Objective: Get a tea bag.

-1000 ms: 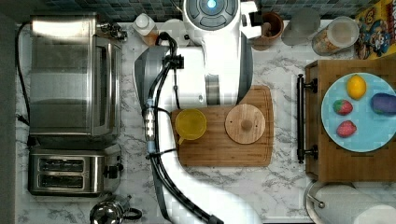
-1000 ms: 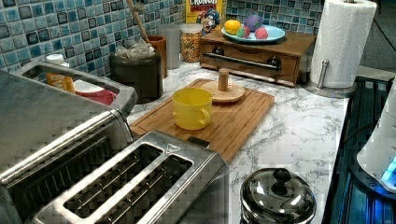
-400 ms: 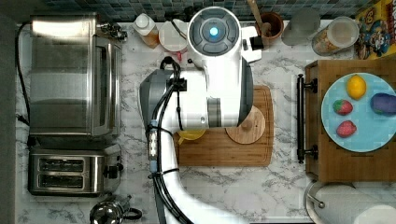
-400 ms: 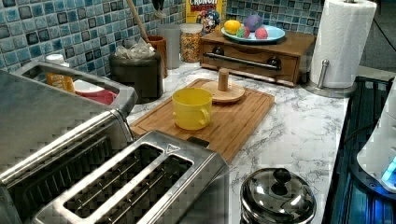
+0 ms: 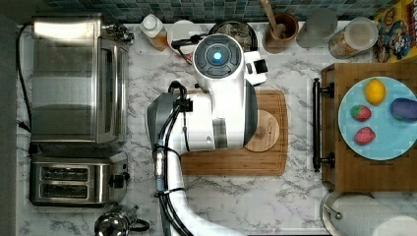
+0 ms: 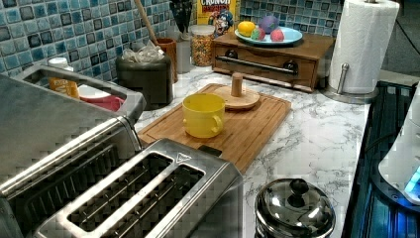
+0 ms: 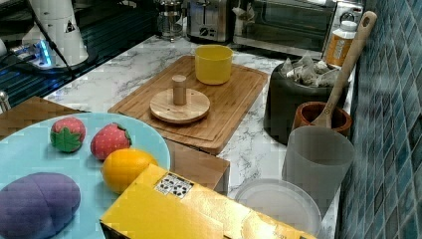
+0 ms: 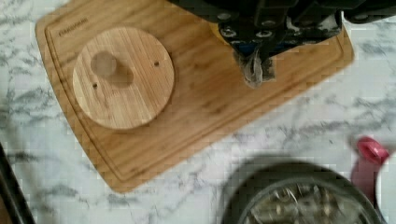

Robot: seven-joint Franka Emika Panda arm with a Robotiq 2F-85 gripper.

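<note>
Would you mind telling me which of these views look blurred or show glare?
Wrist view: the dark container of tea bags at the frame edge is smeared and soft, while the wooden lid is fairly crisp. Left view: the pot lid carries bright highlights. Right view: the cereal box up close looks soft. Top view: evenly lit, the toaster oven faintly reflective.

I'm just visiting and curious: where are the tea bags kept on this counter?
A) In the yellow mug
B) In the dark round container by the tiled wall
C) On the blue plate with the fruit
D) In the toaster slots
B: the right view shows the tea bags piled in the dark round container beside the wooden board, while the yellow mug stands on that board, apart from them.
</note>
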